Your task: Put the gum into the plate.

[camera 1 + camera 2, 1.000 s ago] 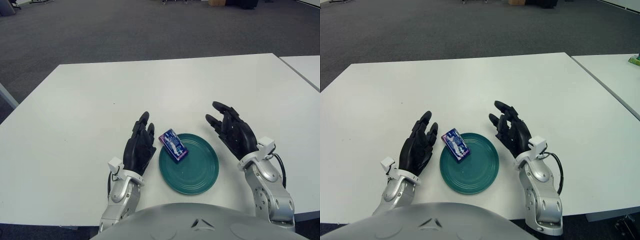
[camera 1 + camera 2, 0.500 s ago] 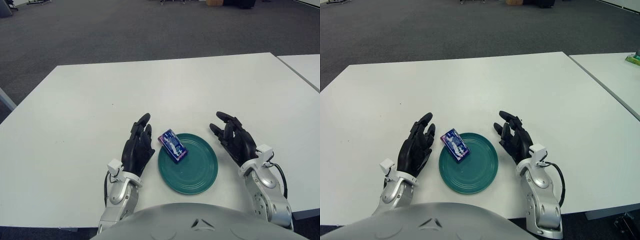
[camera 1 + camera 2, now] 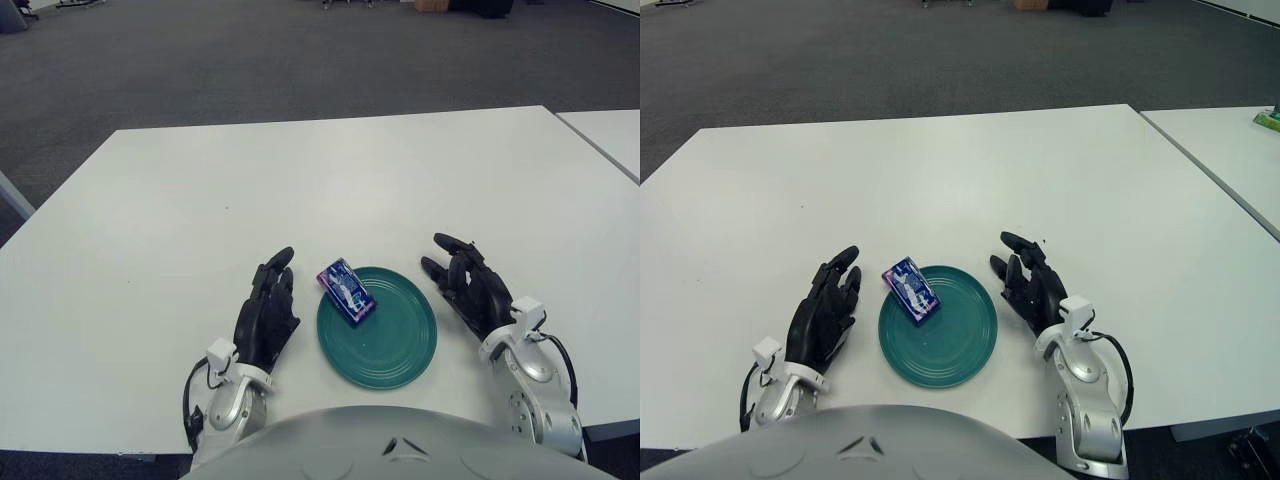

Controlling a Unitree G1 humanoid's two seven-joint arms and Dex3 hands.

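A small blue and purple gum pack [image 3: 346,291] lies on the upper left rim of the round teal plate [image 3: 395,350], partly over its edge. My left hand [image 3: 268,312] shows just left of the plate, fingers stretched out and holding nothing. My right hand [image 3: 468,285] shows just right of the plate, fingers loosely spread and empty. Neither hand touches the gum.
The white table [image 3: 330,180] stretches far ahead and to both sides of the plate. A second white table [image 3: 1230,150] stands to the right across a narrow gap, with a small green object [image 3: 1269,120] at its far edge.
Both hands have drawn back toward my body and lower. The left hand has slid away from the gum pack. The gum and plate have stayed put.
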